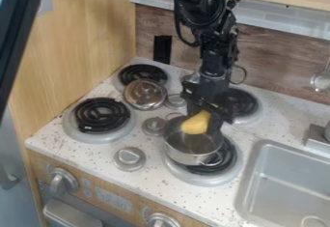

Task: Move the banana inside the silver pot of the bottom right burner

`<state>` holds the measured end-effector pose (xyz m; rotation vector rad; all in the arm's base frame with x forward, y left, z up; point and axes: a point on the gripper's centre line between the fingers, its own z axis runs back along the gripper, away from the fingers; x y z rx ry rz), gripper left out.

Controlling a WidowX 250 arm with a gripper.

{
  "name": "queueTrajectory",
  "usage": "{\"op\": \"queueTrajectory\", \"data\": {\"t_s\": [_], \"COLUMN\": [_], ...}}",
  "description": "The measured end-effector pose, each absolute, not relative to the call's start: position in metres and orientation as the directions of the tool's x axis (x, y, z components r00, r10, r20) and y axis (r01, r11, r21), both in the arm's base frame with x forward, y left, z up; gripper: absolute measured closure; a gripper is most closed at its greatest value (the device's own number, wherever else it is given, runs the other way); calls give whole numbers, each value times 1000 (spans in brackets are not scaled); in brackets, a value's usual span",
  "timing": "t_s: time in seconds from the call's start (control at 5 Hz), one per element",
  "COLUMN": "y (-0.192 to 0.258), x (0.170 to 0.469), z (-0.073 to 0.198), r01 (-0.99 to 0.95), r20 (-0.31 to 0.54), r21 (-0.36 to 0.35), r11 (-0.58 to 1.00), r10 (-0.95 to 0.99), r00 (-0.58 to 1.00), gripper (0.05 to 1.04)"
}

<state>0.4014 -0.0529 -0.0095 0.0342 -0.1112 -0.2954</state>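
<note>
Over the silver pot (187, 154), toward twelve o'clock, the end effector (205, 122) is gripping the banana (195, 124), its long axis running one-to-seven o'clock.

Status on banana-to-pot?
Not done yet: banana picked up and brought to the silver pot, which sits on the bottom right burner.
In hand: the gripper appears to hold the banana at the pot's opening; can't tell if it touches the bottom.
Left: lower it if needed, release, back the gripper out.
</note>
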Motion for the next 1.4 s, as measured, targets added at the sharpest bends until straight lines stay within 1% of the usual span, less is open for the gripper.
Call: {"op": "queueTrajectory", "data": {"t_s": [0.2,0.4,0.6,0.8,1.0,1.2,1.4], "y": [-59,-59,-57,-55,-55,-58,-63], "x": [386,384,378,377,377,372,365], "z": [-20,-16,-12,17,26,52,53], "r01": [290,273,251,228,212,189,195], "r20": [74,97,94,161,171,214,180], "r21": [54,53,56,67,67,37,-6], "r11": [956,961,966,971,975,981,981], "r10": [-293,-277,-255,-236,-221,-193,-190], "r00": [953,956,962,958,960,958,965], "gripper": [551,478,167,68,77,85,85]}}
